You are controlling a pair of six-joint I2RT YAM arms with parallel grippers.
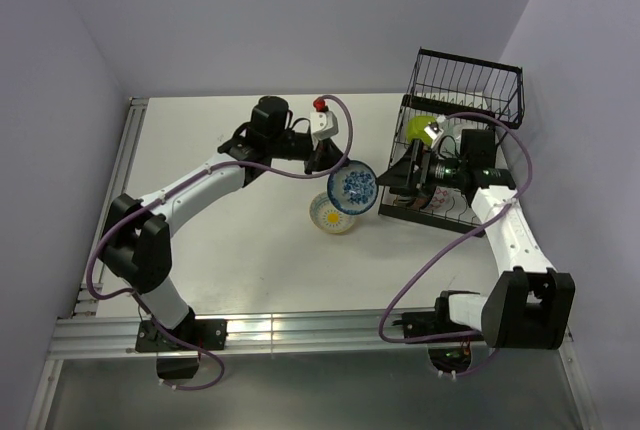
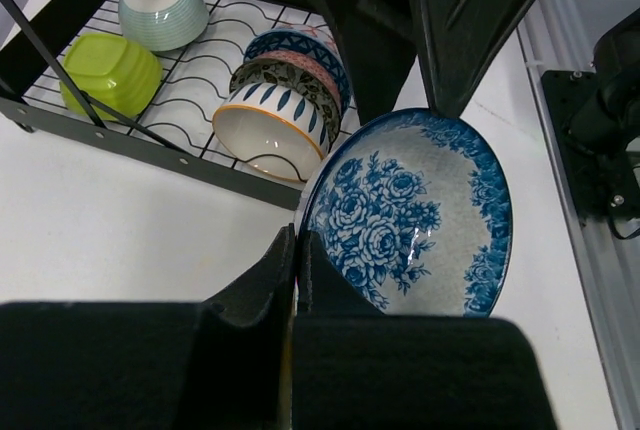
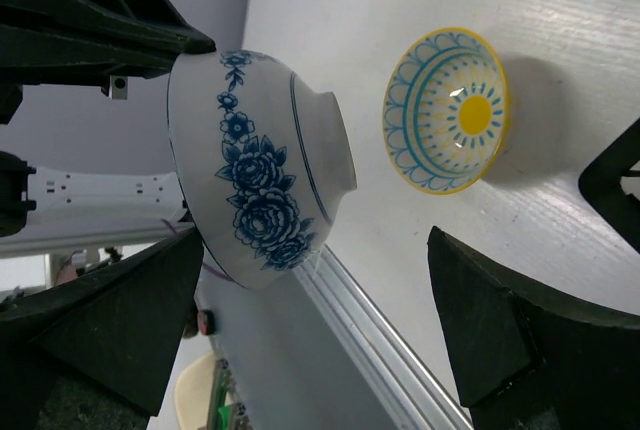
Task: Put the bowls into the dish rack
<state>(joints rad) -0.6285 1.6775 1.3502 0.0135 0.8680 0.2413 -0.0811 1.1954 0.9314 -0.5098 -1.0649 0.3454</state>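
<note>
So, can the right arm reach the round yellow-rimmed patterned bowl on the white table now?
Probably yes: right gripper is open, the yellow-rimmed bowl lies uncovered; the blue floral bowl in the left gripper hangs close by.

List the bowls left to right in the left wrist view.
lime-green bowl → pale teal bowl → nested patterned bowls → blue floral bowl

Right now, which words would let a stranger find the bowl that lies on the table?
Find the black wire dish rack on the right of the table. Just left of its near corner, one bowl sits alone on the white surface, beside the raised blue floral bowl. Only it has a yellow rim and yellow centre.
</note>
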